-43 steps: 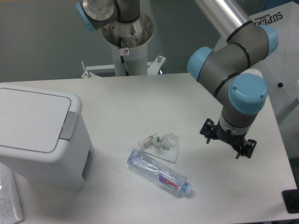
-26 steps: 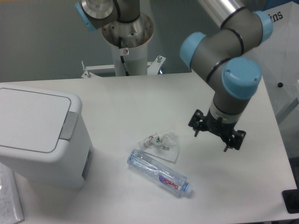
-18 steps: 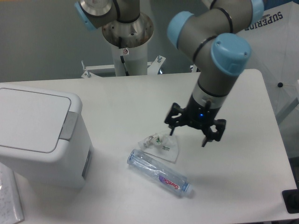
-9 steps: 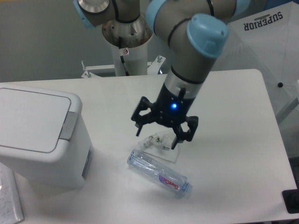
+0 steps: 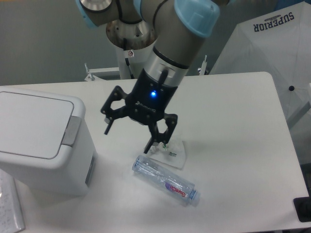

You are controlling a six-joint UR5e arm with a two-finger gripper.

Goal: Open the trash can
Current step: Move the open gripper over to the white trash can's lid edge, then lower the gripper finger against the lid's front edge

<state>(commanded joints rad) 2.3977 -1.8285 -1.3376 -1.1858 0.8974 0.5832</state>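
The trash can (image 5: 41, 145) is a large white boxy bin at the left of the table. Its flat white lid (image 5: 29, 124) is down and closed. A grey push-button tab (image 5: 73, 131) sits on the lid's right edge. My gripper (image 5: 128, 138) hangs above the table to the right of the bin, a short way from the tab, not touching it. Its two dark fingers are spread apart and hold nothing. A blue light glows on the gripper body.
A clear plastic bottle (image 5: 165, 180) lies on its side on the table, below and right of the gripper. A crumpled clear wrapper (image 5: 171, 153) lies just behind it. A white sheet (image 5: 10, 206) shows at the bottom left. The arm's base (image 5: 131, 43) stands at the back.
The gripper has swept from the right side of the table leftward over the wrapper and bottle, closer to the bin. It stays open. The bin, bottle and wrapper have not moved.
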